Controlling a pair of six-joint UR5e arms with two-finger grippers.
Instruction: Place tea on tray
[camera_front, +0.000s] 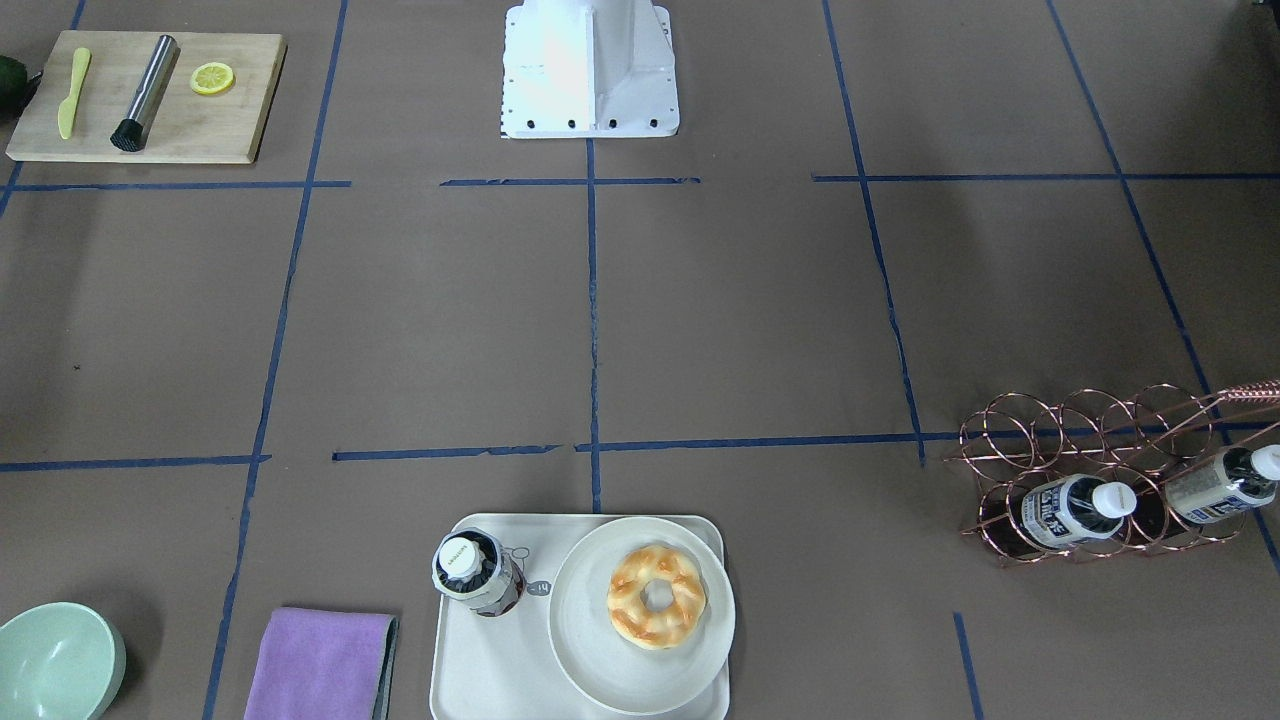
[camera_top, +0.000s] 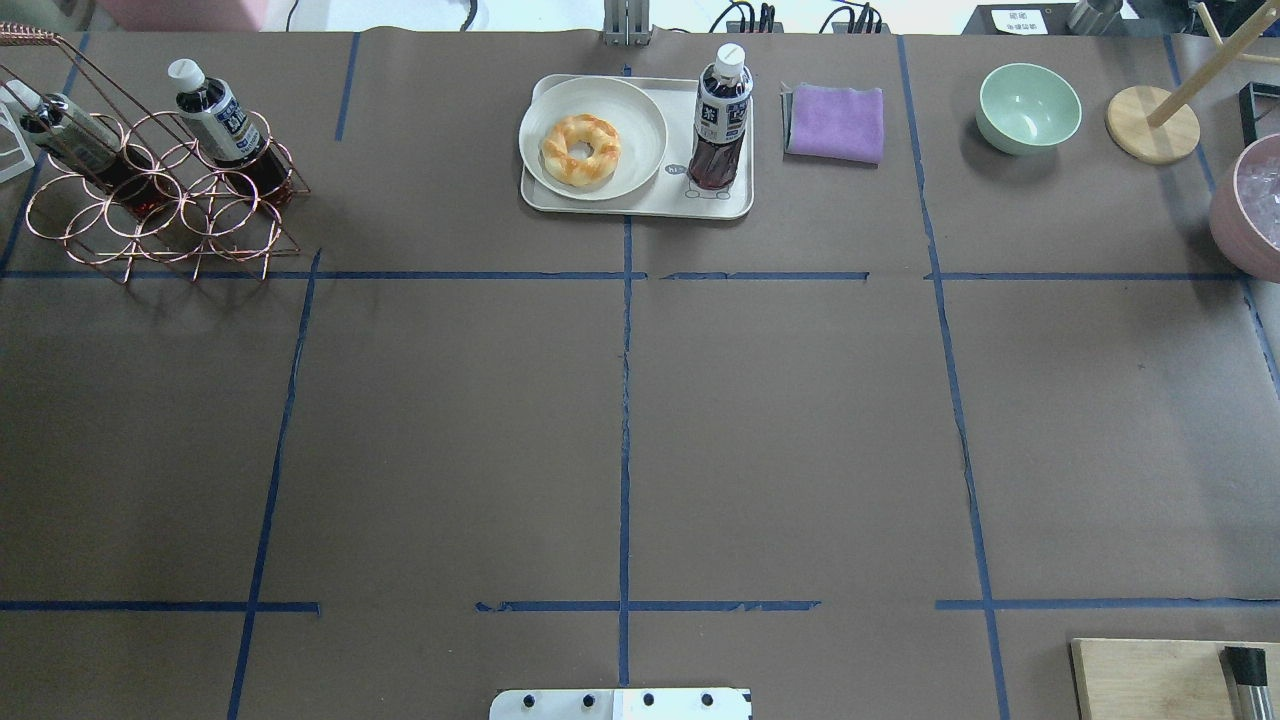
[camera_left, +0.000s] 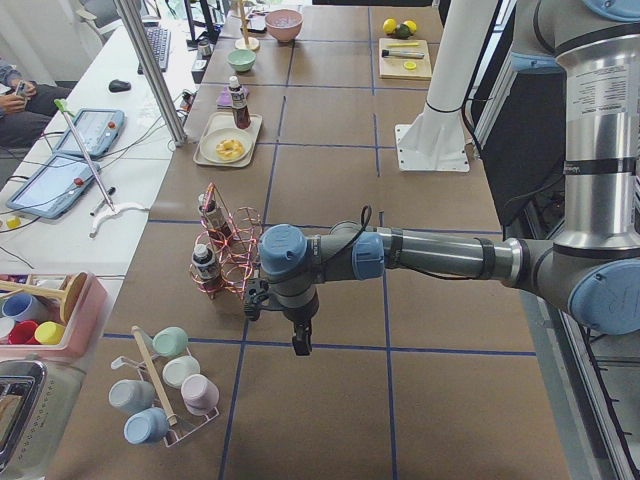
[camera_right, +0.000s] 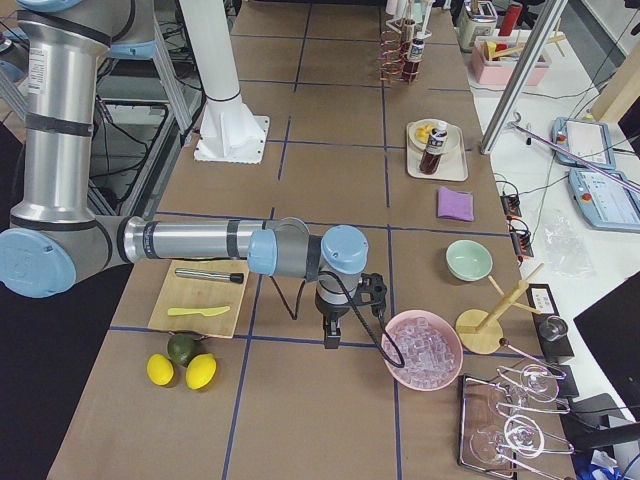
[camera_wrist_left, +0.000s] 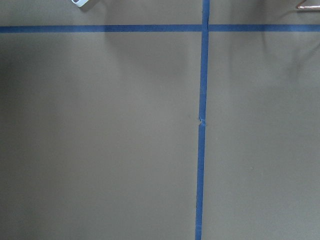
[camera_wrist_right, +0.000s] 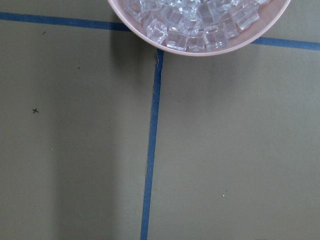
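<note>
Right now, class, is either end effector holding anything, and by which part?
Nothing is held. The tea stands untouched on the tray; the left end effector and right end effector hang empty elsewhere.

From above the robot, you find the tea (camera_top: 720, 125) standing on the tray (camera_top: 640, 205), right of the plate (camera_top: 645, 125). The plate lies on the tray, with a donut (camera_top: 580, 150) on it. The cloth (camera_top: 835, 122) lies just right of the tray, the bowl (camera_top: 1028, 108) farther right. At the worktop's (camera_top: 450, 430) far left, bottles (camera_top: 215, 115) rest in the rack (camera_top: 150, 215).

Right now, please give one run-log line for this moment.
tea upright on tray | left gripper away | right gripper away | task looks done
</note>
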